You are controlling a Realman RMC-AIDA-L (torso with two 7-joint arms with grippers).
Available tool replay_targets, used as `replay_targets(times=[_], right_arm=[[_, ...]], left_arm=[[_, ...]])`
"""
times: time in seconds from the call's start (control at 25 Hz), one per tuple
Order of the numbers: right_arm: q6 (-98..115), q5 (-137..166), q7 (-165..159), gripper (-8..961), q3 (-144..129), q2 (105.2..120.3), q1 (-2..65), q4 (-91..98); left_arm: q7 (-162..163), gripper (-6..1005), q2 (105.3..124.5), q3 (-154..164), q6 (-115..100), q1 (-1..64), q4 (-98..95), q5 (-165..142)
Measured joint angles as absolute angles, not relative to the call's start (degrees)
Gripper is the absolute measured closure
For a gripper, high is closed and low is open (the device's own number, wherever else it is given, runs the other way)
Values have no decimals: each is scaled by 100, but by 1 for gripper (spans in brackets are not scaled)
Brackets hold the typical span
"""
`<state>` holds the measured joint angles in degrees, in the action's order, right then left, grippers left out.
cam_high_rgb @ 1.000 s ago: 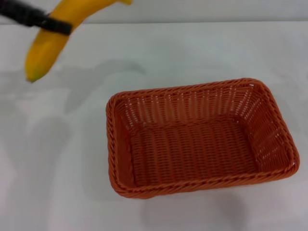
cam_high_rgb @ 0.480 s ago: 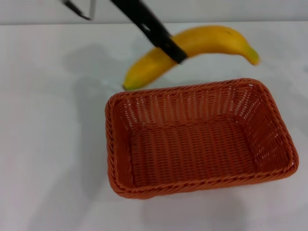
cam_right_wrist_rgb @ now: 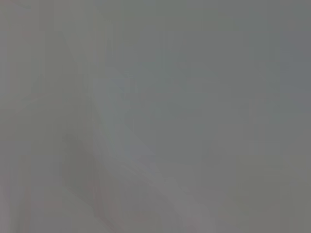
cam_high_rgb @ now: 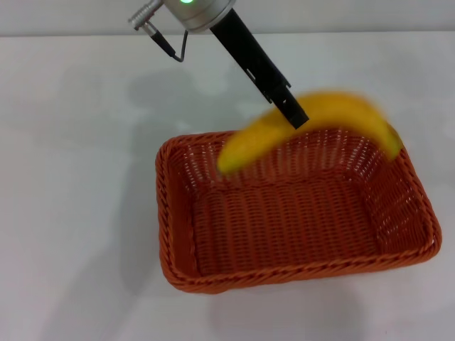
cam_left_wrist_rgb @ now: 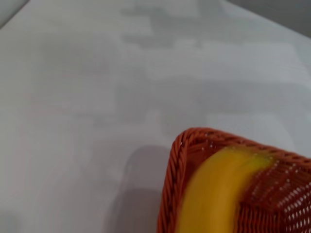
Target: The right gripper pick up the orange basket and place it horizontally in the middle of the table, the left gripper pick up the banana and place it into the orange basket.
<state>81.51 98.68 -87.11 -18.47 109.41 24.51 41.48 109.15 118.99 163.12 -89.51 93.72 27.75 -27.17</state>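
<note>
Yellow banana (cam_high_rgb: pixel 313 124), just released by the left pincer (cam_high_rgb: pixel 297 119), has swung from beyond the far rim to above the orange basket (cam_high_rgb: pixel 178 234) on the table (cam_high_rgb: pixel 71 213), and is falling into it. Left wrist view: banana (cam_left_wrist_rgb: pixel 214 194) just below the pincer, inside the rim. Right pincer out of sight.

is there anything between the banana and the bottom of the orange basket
Nothing visible. The left gripper has just released the banana above the far side of the orange basket, whose woven floor below is bare.
</note>
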Motion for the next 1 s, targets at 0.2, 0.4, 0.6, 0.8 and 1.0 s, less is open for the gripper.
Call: replay_targets(times=[0.2, 0.4, 0.6, 0.8, 1.0], right_arm=[[7843, 9719, -8484, 162, -1845, 10844, 2488, 4155], [7644, 9346, -8045, 162, -1841, 10769, 2514, 4158], [7607, 8932, -7413, 162, -1837, 10760, 2469, 4104], [7678, 8537, -6799, 162, -1843, 10856, 2341, 3878], [8189, 8496, -6745, 162, -1873, 11202, 2117, 3928]], left_arm=[[10777, 401, 11904, 16312, -8898, 9371, 2691, -2817], [10691, 293, 11895, 16306, -8784, 9339, 2906, -2595], [10206, 115, 11893, 16302, -8663, 8802, 4039, -1154], [9537, 118, 11891, 16302, -8700, 7834, 4779, 721], [8755, 119, 11849, 16310, -8834, 6249, 5102, 3150]])
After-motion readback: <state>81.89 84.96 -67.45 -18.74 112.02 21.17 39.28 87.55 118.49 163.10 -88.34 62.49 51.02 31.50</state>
